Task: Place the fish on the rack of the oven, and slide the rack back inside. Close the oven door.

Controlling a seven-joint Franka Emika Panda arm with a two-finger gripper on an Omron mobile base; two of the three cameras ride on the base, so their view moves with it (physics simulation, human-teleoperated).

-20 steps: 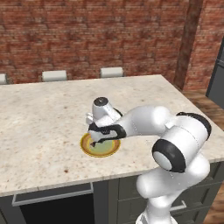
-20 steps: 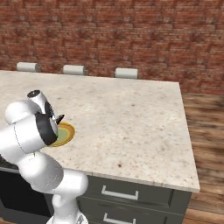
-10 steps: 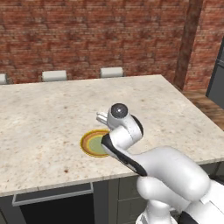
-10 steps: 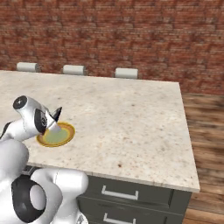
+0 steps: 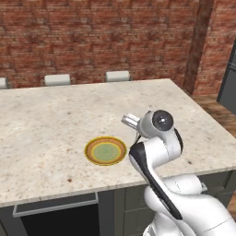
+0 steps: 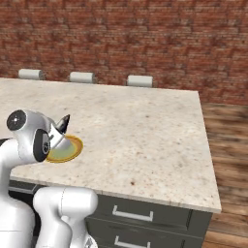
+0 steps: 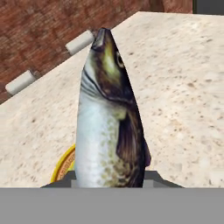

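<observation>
The slim dark olive-brown, pale-bellied fish (image 7: 109, 113) stands upright in the hand view, its tail end pinched between the fingers of the white arm's two-finger gripper (image 6: 62, 125), lifted above the speckled beige stone counter (image 6: 140, 131) near its front edge. To carry it well, keep the clamp firm and the fish clear of the counter's front edge while swinging down toward the oven below. A second ago the gripper was down at the round yellow-rimmed green plate (image 5: 105, 150); now the plate lies bare and the arm has swung back.
</observation>
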